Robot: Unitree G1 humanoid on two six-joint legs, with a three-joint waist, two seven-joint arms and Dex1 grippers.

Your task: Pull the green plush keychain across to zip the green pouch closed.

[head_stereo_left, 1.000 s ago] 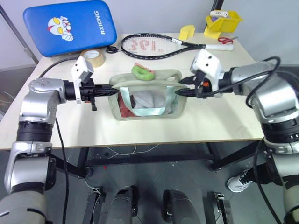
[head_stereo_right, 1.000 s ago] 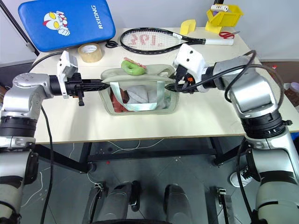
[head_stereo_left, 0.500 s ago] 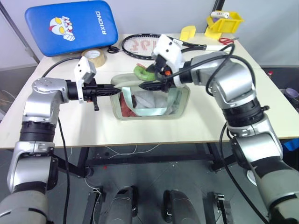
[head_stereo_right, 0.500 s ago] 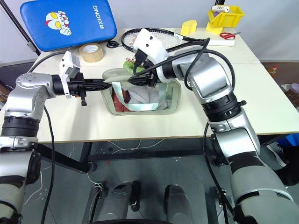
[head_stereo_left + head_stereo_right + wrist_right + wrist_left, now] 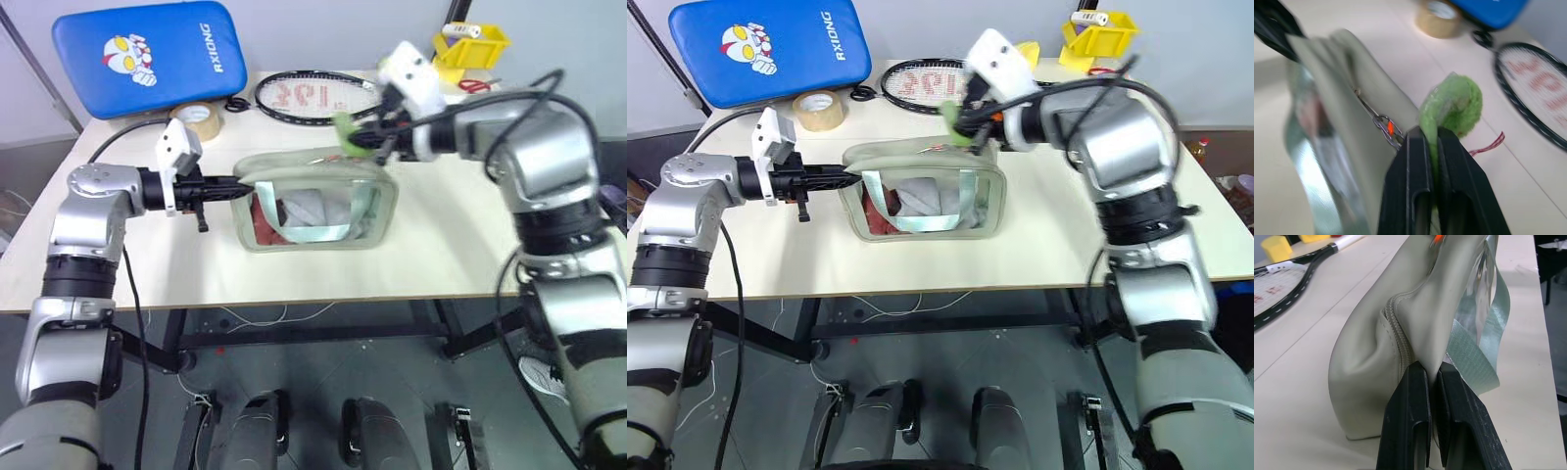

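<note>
Right wrist view, nearest first: the right gripper point(image 5: 1430, 142) is clamped on the green plush keychain point(image 5: 1452, 105), whose little chain runs down to the zip on top of the green pouch point(image 5: 1337, 98). Half a second ago this gripper sat open over the left part of the pouch beside the charm. Now it has closed on the charm and swept it to the right of the pouch's middle, so the zip looks run about halfway across. How fully it has closed I cannot tell.

In the left wrist view the left gripper point(image 5: 1431, 382) stays pinched on the fabric at the pouch's left end, by the zip seam, anchoring it against the pull.

From the head camera the pouch point(image 5: 313, 206) stands upright near the middle of the pale table point(image 5: 147, 264), its clear window facing the robot. Behind it lie a roll of tape point(image 5: 196, 119) and a racket point(image 5: 313, 96). Farther back, a blue pad point(image 5: 147, 54) leans at the left corner and a yellow bin point(image 5: 475, 44) sits at the right, before a grey wall.
</note>
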